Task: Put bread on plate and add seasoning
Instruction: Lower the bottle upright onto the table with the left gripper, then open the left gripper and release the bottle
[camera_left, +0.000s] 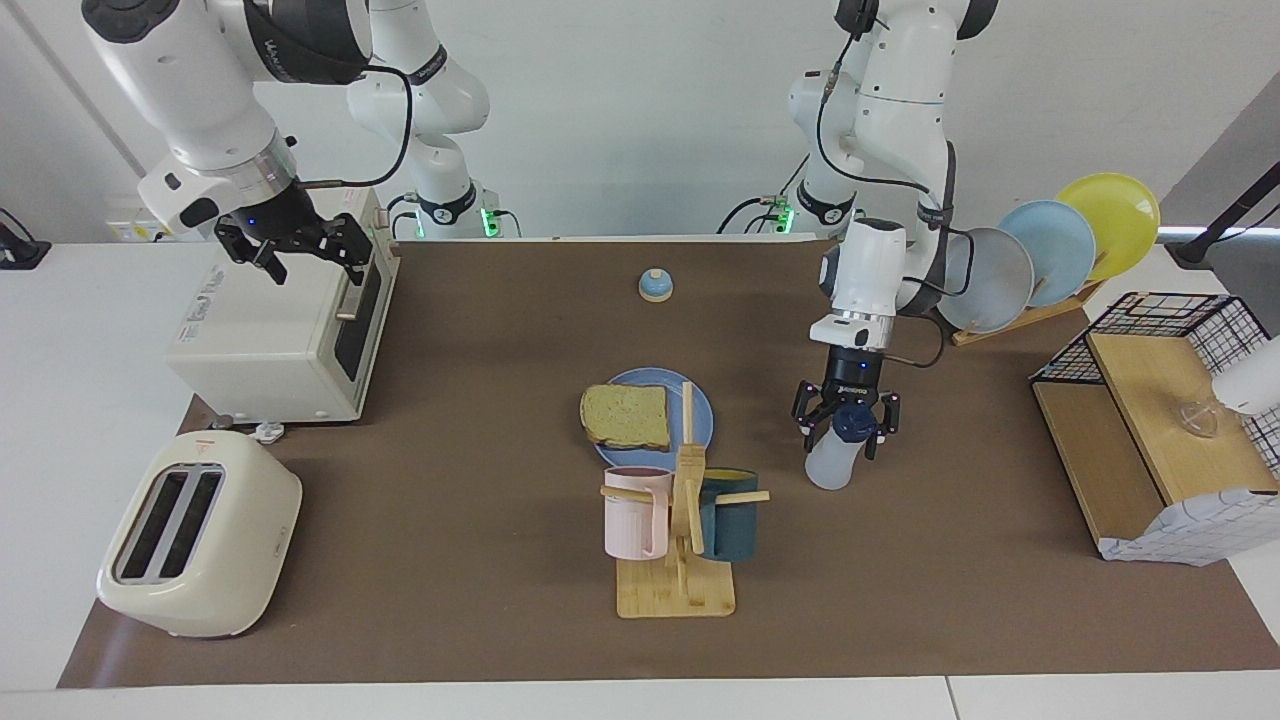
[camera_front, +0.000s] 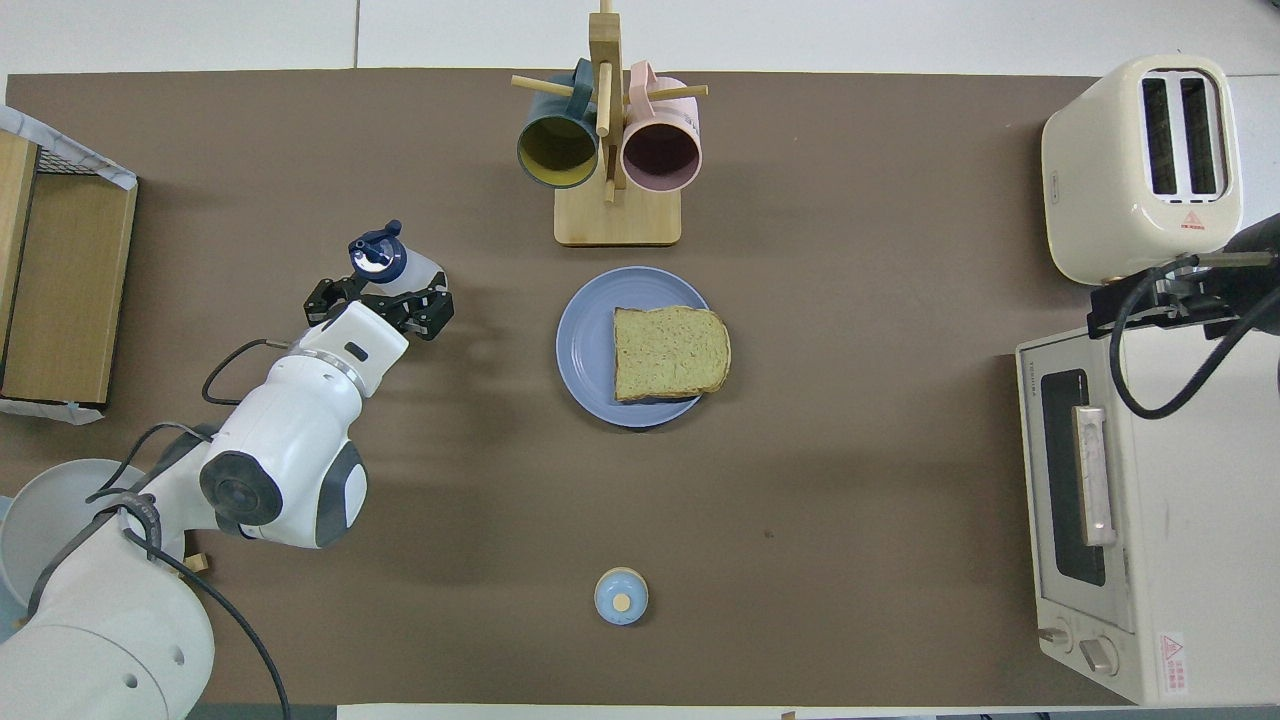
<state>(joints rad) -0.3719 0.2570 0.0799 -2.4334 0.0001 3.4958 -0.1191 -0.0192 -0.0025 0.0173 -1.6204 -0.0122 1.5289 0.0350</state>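
Observation:
The bread (camera_left: 625, 416) (camera_front: 670, 352) lies flat on the blue plate (camera_left: 703, 402) (camera_front: 585, 350) at the table's middle, overhanging the rim toward the right arm's end. The seasoning (camera_left: 828, 465) (camera_front: 385, 258), a translucent white bottle with a dark blue cap, stands beside the plate toward the left arm's end. My left gripper (camera_left: 846, 425) (camera_front: 378, 300) points down at a slant and is open around its upper part, just below the cap. I cannot tell whether its base touches the table. My right gripper (camera_left: 300, 250) waits open over the toaster oven (camera_left: 270, 330).
A wooden mug rack (camera_left: 680, 540) with a pink and a teal mug stands just farther from the robots than the plate. A small blue bell (camera_left: 655, 286) sits nearer the robots. A cream toaster (camera_left: 200, 535), a plate rack (camera_left: 1040, 260) and a wooden shelf (camera_left: 1150, 430) flank the table.

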